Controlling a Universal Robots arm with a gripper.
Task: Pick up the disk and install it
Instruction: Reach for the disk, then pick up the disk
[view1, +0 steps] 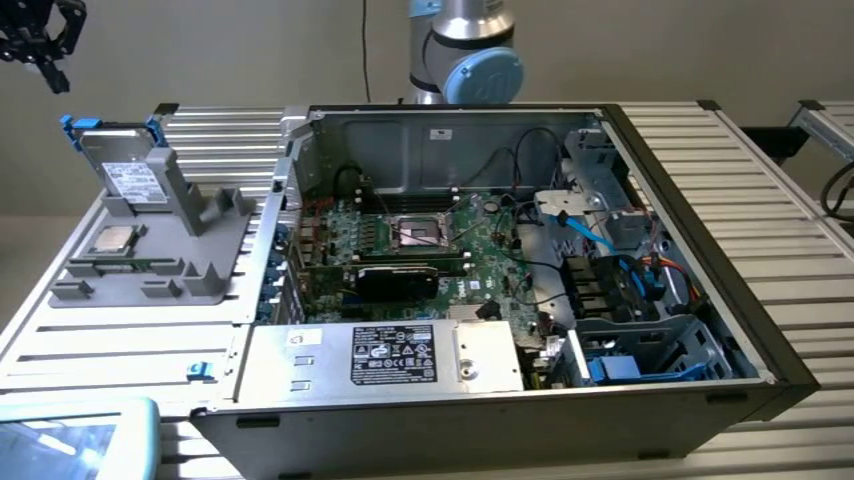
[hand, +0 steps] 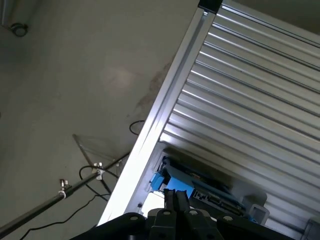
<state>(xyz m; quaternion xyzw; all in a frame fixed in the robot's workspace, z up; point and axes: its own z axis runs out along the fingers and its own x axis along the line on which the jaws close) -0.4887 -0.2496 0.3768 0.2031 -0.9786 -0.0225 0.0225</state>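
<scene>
Closed gripper (hand: 175, 196), disk (hand: 170, 184) partly hidden behind it, upright in grey holder (view1: 200, 210)

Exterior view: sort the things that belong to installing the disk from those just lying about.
Job: disk, upright in the grey holder; shut gripper; open computer case.
Lying about: processor chip; small blue clip on the table.

The ribbed metal table (view1: 761, 190) carries an open computer case (view1: 387, 150) and a grey holder (view1: 200, 270)
</scene>
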